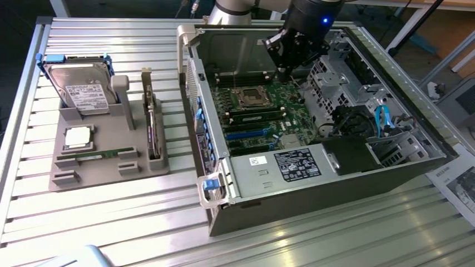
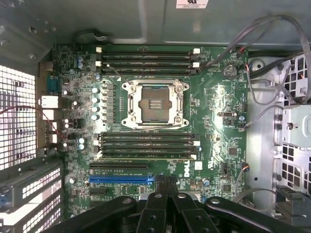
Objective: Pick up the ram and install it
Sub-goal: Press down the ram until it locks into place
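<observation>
The ram, a thin green circuit-board stick (image 1: pixel 97 155), lies in the grey holder (image 1: pixel 111 172) while the pressed-together claw (image 1: pixel 286 71) hovers inside the open case, so it should spread before grasping.

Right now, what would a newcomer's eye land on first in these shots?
The open computer case lying on its side at the exterior view's right, its green motherboard exposed with the empty processor socket in the middle. The black gripper hangs shut inside the case above the board. At the exterior view's left, a grey parts holder carries a hard drive, a silver processor chip and the ram.
</observation>
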Robot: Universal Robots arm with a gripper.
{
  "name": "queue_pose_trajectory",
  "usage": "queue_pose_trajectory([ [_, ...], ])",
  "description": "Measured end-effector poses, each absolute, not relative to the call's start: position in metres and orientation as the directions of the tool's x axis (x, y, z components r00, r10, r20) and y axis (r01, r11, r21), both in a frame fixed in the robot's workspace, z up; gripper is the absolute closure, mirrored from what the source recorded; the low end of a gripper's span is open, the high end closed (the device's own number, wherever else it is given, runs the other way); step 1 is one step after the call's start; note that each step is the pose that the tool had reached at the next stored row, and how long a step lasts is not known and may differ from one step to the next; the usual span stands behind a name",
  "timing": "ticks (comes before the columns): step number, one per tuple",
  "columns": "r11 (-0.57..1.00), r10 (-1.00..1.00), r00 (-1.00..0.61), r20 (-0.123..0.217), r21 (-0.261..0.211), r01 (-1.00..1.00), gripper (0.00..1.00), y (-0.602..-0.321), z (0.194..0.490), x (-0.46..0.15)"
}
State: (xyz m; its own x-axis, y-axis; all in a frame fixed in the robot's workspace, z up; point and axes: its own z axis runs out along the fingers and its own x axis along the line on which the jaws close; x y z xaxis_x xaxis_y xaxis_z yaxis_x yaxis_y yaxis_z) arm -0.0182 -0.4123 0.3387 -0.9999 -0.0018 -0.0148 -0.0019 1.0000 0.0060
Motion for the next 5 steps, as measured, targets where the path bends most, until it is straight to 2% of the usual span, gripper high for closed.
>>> queue_pose_trajectory([
  [5,1.000,-0.002,-1.000,-0.015,0.006,-0.002,0.90,-0.4123,0.3387,-0.0181],
])
